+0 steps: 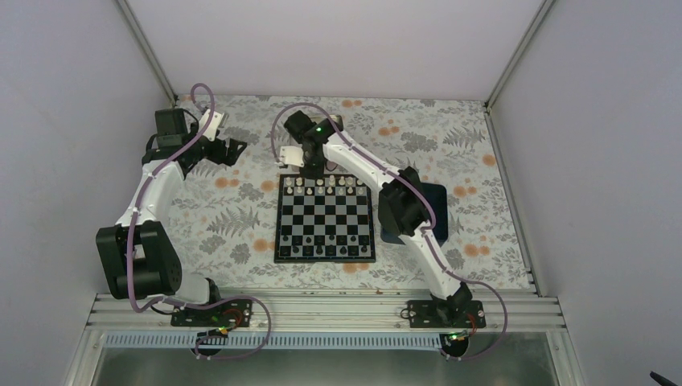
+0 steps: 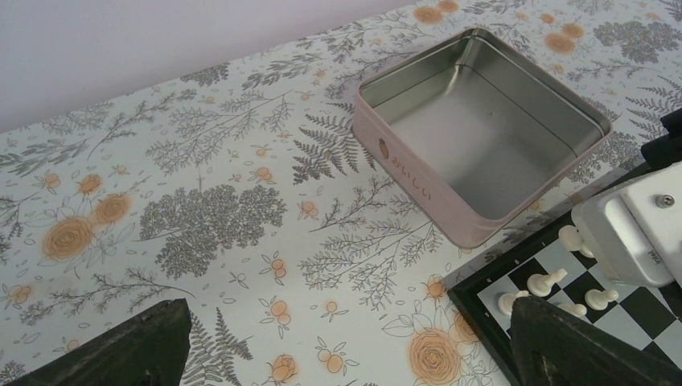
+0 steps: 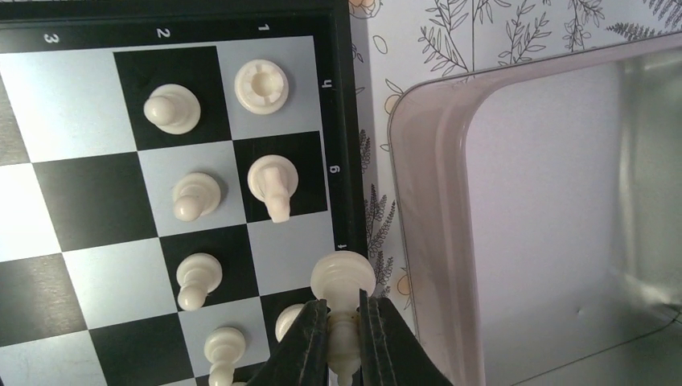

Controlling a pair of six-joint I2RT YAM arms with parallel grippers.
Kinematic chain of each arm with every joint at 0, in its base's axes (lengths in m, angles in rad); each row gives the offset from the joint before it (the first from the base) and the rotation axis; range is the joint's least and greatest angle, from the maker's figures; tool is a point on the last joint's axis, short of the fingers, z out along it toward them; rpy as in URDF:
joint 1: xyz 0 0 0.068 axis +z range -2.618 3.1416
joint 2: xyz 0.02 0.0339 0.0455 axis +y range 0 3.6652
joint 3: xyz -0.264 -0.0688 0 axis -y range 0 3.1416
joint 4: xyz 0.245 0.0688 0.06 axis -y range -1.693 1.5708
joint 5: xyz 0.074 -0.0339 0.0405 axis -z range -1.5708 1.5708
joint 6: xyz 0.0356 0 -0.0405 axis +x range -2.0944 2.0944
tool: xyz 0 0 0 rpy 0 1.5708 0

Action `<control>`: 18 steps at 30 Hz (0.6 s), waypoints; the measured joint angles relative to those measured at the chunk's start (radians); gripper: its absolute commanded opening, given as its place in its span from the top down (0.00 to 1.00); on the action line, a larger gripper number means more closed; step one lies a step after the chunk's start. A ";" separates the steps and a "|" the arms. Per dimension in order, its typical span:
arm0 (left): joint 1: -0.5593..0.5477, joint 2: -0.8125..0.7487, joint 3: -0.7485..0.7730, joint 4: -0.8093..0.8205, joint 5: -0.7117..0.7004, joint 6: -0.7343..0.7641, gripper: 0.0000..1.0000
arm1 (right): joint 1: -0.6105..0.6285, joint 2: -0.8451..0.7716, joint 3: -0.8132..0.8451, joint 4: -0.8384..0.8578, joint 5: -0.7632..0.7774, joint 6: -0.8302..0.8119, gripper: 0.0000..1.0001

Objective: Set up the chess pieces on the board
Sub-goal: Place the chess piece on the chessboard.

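The chequered board (image 1: 325, 219) lies mid-table. Cream pieces (image 1: 320, 186) stand along its far rows, dark pieces along the near row. My right gripper (image 3: 344, 342) is shut on a cream chess piece (image 3: 343, 277) and holds it over the board's edge squares, next to a rook (image 3: 260, 85), a knight (image 3: 273, 183) and pawns (image 3: 172, 108). In the top view that gripper (image 1: 310, 167) is at the board's far edge, left of its middle. My left gripper (image 2: 346, 354) is open and empty over the floral cloth, left of the board corner (image 2: 482, 301); it shows in the top view (image 1: 228, 150).
An empty silver metal tin (image 2: 482, 121) with pink walls stands just beyond the board's far left corner, also in the right wrist view (image 3: 563, 209). A dark blue tray (image 1: 430, 211) lies right of the board under the right arm. Walls close three sides.
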 measured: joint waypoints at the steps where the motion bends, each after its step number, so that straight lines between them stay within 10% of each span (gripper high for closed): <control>1: 0.000 0.000 0.000 0.000 0.000 0.000 0.02 | -0.001 0.000 0.000 0.000 0.002 0.000 0.92; 18: 0.000 0.000 0.000 0.000 0.002 0.000 0.02 | -0.002 0.034 -0.027 -0.009 -0.006 -0.002 0.90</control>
